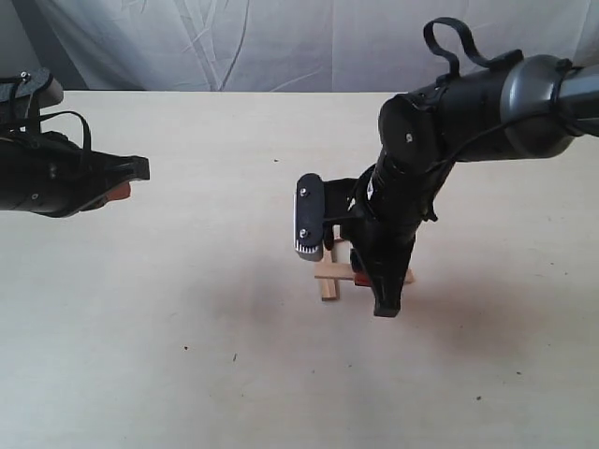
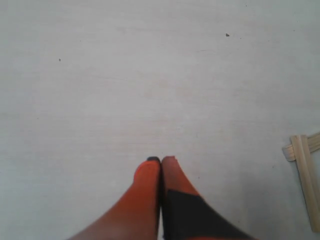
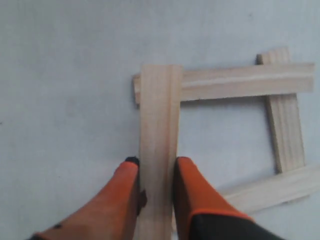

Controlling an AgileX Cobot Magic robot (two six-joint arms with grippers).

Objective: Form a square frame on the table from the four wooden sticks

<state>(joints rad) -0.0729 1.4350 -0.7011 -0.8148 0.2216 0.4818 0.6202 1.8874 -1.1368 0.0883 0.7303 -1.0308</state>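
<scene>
Wooden stick (image 3: 160,105) clamped flat between orange fingers (image 3: 125,192) of right gripper (image 3: 157,165)
Its far end overlaps a second tan strip (image 3: 240,80), one corner of the rough square frame (image 3: 287,132) of four flat sticks on the pale cream table (image 3: 60,75); left gripper (image 2: 161,161), tips pressed together, hangs well apart

Four wooden sticks (image 3: 240,81) sit on one table (image 1: 187,318), together forming one square frame (image 3: 287,80). There are two arms, one left arm (image 1: 42,178) and one right arm (image 1: 449,112), each carrying one gripper: left gripper (image 2: 161,161), right gripper (image 3: 157,162).
</scene>
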